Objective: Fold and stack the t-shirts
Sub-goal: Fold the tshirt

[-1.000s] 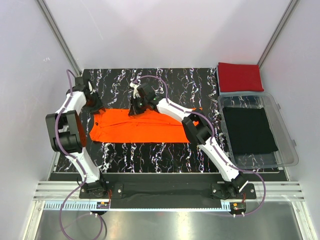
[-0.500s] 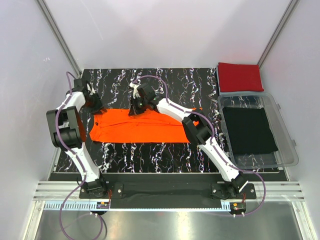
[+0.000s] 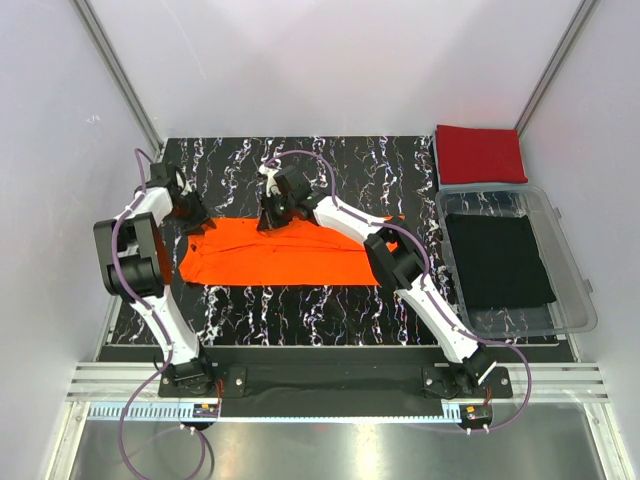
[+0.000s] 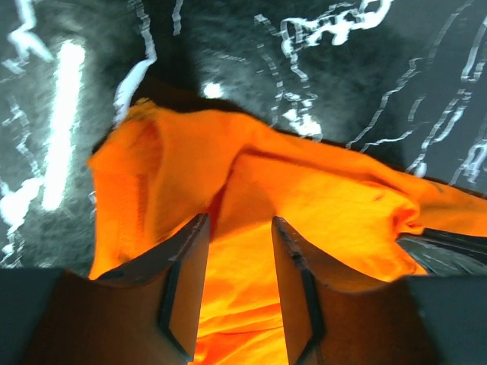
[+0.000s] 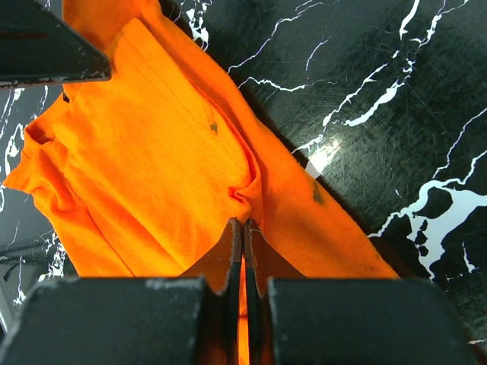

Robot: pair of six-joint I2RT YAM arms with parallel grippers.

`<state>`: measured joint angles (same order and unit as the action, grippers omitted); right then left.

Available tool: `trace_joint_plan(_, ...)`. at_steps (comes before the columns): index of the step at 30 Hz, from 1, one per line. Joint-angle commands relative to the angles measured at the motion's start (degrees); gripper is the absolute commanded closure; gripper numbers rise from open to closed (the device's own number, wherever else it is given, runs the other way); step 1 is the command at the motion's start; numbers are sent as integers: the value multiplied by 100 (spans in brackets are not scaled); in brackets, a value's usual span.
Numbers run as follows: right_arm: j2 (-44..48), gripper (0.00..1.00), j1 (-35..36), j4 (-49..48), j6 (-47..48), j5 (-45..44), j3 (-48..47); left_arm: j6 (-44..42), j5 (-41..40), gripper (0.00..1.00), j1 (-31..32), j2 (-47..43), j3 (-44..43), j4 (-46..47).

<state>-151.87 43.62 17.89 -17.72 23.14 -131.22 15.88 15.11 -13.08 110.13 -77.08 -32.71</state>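
Step in hand, as judged: further fold of orange t-shirt [image 3: 280, 255], lying folded in a long strip across centre of surface [image 3: 300, 300], long side running 9 to 3 o'clock

Clear bin [image 3: 575, 300] holding black cloth [image 3: 498, 260], sitting at 3 o'clock

Left claw [image 4: 240, 224] hanging over shirt's 10 o'clock corner, jaws half apart, straddling bunched cloth, not pinching

Right claw [image 5: 242, 222] pinching shirt's far edge at 12 o'clock, jaws closed tight on pucker

Red t-shirt [image 3: 480, 153] lying folded at 1 o'clock corner

Next move likely calling for left claw closing on its corner, then both drawing far edge toward 6 o'clock
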Motion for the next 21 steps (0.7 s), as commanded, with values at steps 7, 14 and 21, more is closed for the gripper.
trace_joint_plan(7,510,100,86,-75,75,59,-18,-76,-247,59,191,-264,79,72)
trace_joint_plan(14,615,100,86,-66,119,60,35,55,-218,96,429,-429,44,19)
trace_joint_plan(21,966,100,86,-75,128,7,351,328,-966,100,499,-1028,140,-437)
